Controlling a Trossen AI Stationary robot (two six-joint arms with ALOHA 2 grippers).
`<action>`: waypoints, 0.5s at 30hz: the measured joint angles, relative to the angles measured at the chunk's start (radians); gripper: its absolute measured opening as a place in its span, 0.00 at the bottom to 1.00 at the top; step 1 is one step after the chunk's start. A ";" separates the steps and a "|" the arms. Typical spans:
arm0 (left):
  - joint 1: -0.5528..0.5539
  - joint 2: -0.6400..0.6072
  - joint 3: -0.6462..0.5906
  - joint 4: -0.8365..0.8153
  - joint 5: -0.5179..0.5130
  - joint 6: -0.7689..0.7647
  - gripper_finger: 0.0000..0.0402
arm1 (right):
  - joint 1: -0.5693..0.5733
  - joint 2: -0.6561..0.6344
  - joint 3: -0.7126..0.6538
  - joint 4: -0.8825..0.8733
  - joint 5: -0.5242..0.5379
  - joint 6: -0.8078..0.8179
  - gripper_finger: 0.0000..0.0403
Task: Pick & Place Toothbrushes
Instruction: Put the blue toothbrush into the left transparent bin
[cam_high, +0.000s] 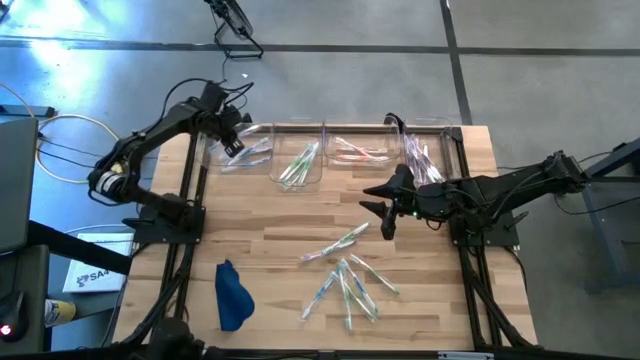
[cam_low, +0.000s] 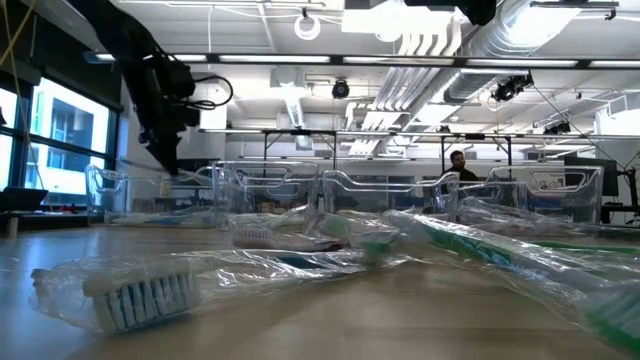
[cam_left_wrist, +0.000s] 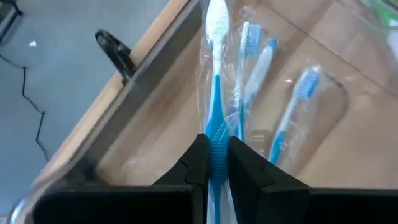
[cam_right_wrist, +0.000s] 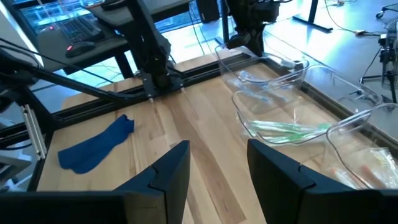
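Observation:
My left gripper (cam_high: 235, 143) hangs over the leftmost clear bin (cam_high: 243, 155) at the table's far edge, shut on a blue-handled toothbrush (cam_left_wrist: 216, 74) in a clear wrapper. Three more blue toothbrushes (cam_left_wrist: 292, 106) lie on that bin's floor below it. Several wrapped toothbrushes (cam_high: 345, 278) lie loose on the wood near the front middle. Other bins hold green (cam_high: 298, 163) and pink (cam_high: 356, 150) ones. My right gripper (cam_high: 378, 208) hovers open above the table's middle, with nothing between its fingers (cam_right_wrist: 180, 168). My left gripper pinches the wrapped toothbrush by its blue handle (cam_left_wrist: 216, 155) between the two fingers. The brush runs on along the fingers' line, its white head (cam_left_wrist: 217, 18) far out in front. It is lifted clear, slanting down over the bin's floor.
Four clear bins stand in a row along the far edge, the rightmost (cam_high: 430, 155) with whitish-purple brushes. A dark blue cloth (cam_high: 232, 295) lies crumpled at the front left. Bare wood (cam_high: 290, 215) lies between the bins and the loose pile.

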 joint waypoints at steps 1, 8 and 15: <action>0.000 0.010 0.000 0.015 0.000 0.007 0.07 | 0.000 0.000 0.000 0.000 0.001 0.000 0.38; -0.003 0.092 0.000 0.048 0.006 0.050 0.07 | 0.000 0.000 0.000 0.000 0.001 0.024 0.38; -0.003 0.165 0.000 0.049 0.036 0.051 0.08 | 0.000 0.000 0.000 0.000 0.001 0.045 0.38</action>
